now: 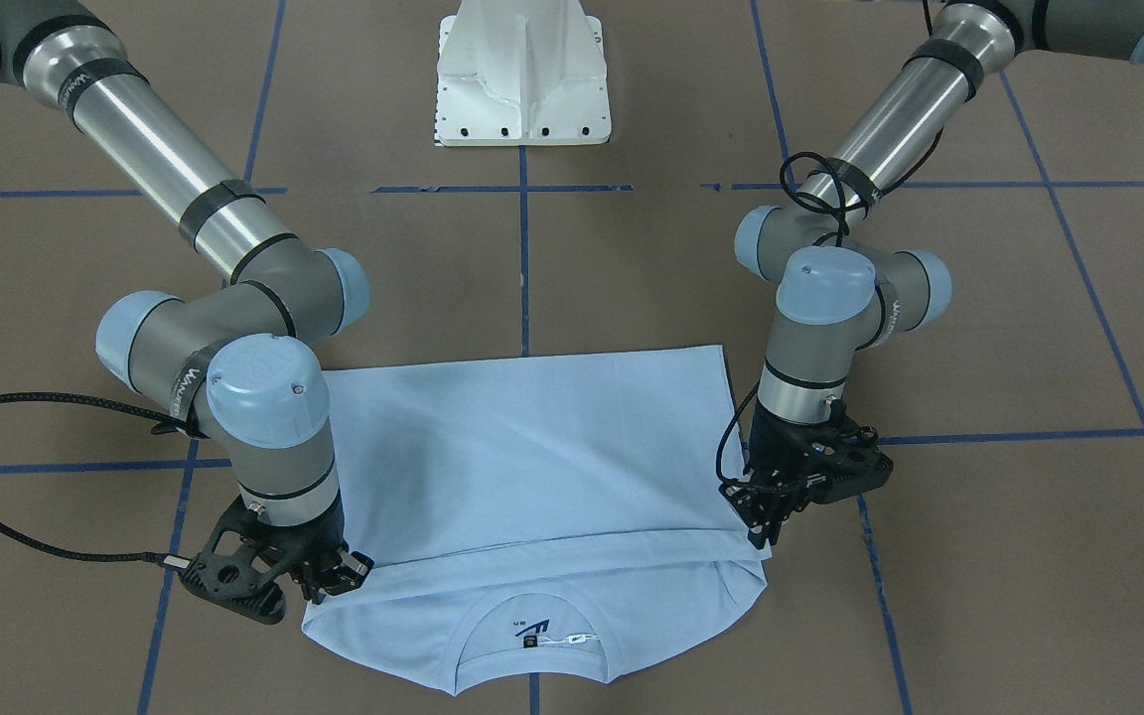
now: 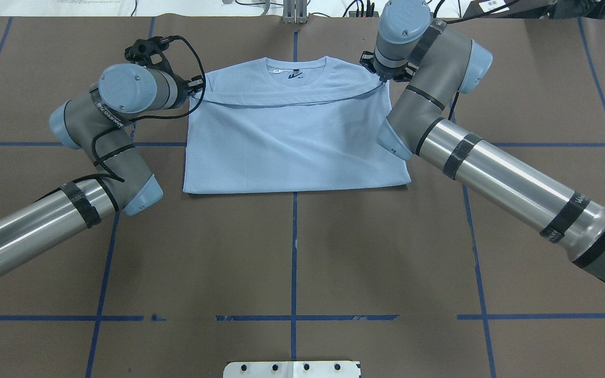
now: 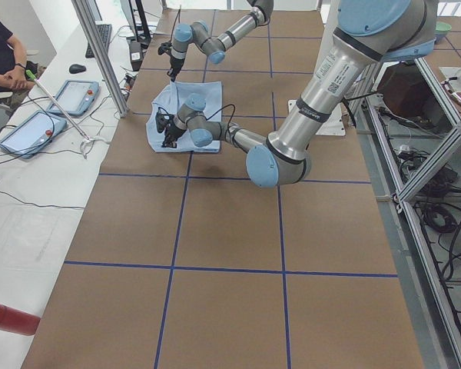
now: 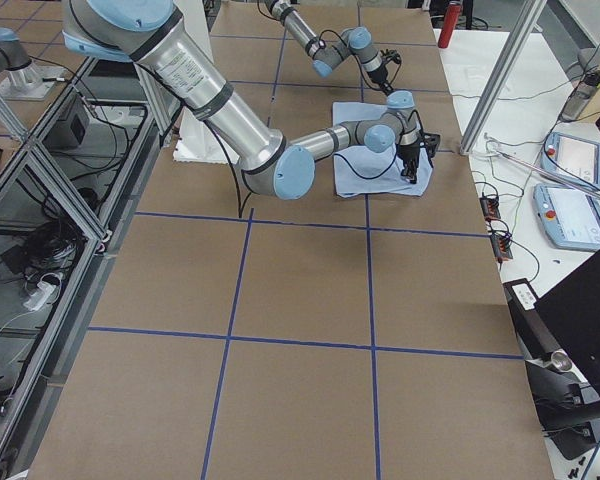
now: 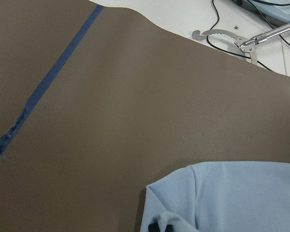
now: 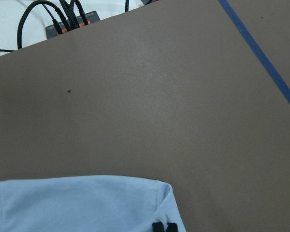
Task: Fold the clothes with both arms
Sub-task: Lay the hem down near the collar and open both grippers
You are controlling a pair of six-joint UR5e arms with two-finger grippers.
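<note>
While both grippers sit at the ends of the folded-over edge, the T-shirt [image 2: 292,142] lies flat on the table [image 2: 292,252], far from the base, centred left to right. Outline is rectangular, so sleeves look tucked in. Hem half is laid over the body, its edge stopping short of the collar [image 2: 296,65]. Left gripper [image 1: 761,534]: jaws together, pinching that edge's left corner. Right gripper [image 1: 339,581]: same on the right corner. My read: hem-to-collar fold nearly done. Left: release, maybe one more fold.
</note>
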